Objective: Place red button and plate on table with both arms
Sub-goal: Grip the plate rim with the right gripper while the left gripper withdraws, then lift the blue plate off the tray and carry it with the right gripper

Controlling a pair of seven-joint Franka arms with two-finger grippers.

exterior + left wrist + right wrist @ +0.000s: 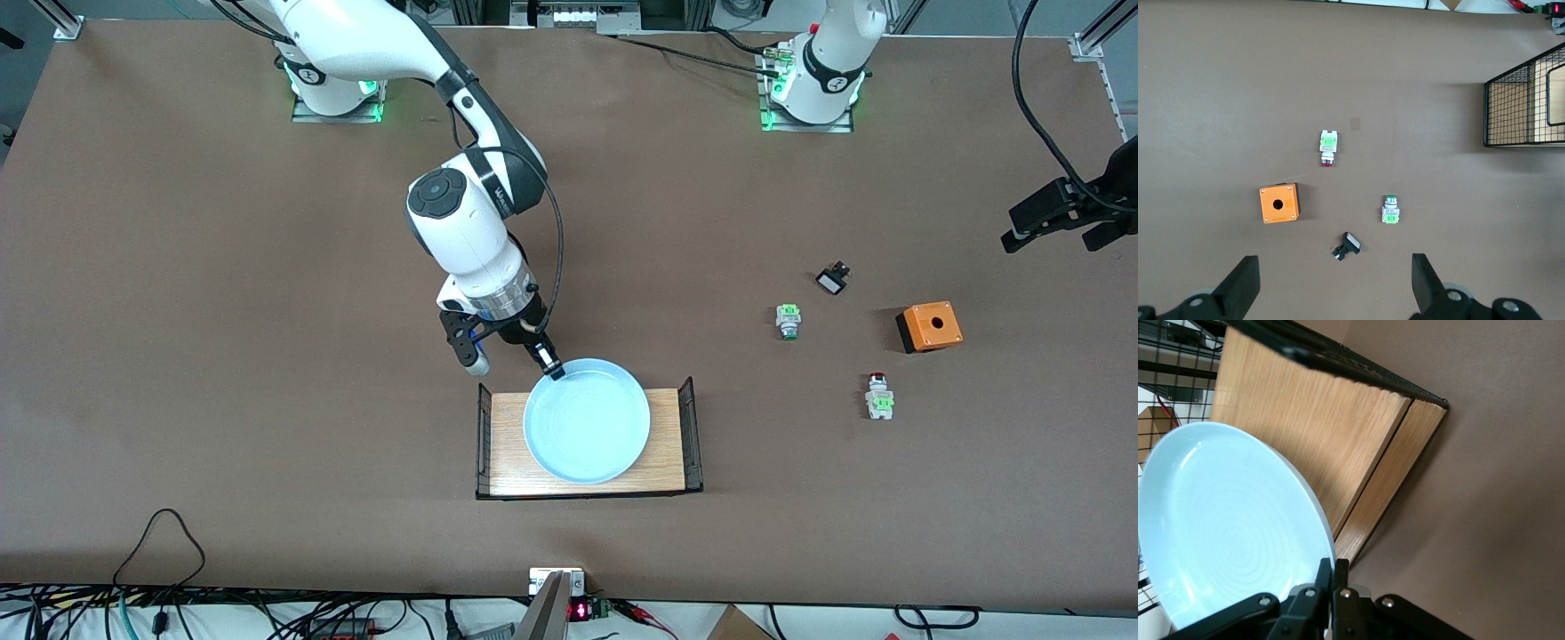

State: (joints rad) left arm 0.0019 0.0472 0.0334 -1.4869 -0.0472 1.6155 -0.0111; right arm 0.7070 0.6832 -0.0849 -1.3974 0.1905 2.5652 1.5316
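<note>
Right gripper (555, 371) pinches only the pale-blue plate's (587, 420) rim over the tray (669, 442) (thin hold), so it may slip; left gripper (1335, 283) waits open.

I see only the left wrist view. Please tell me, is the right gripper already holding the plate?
Observer: Yes, the right gripper is shut on the rim of the plate.
Operator: Is the plate on the table?
Observer: No, over the wooden tray; its rim looks lifted in the right wrist view.
Operator: Where is my gripper?
Observer: The left gripper hangs open toward the left arm's end of the table, above the orange box.
</note>
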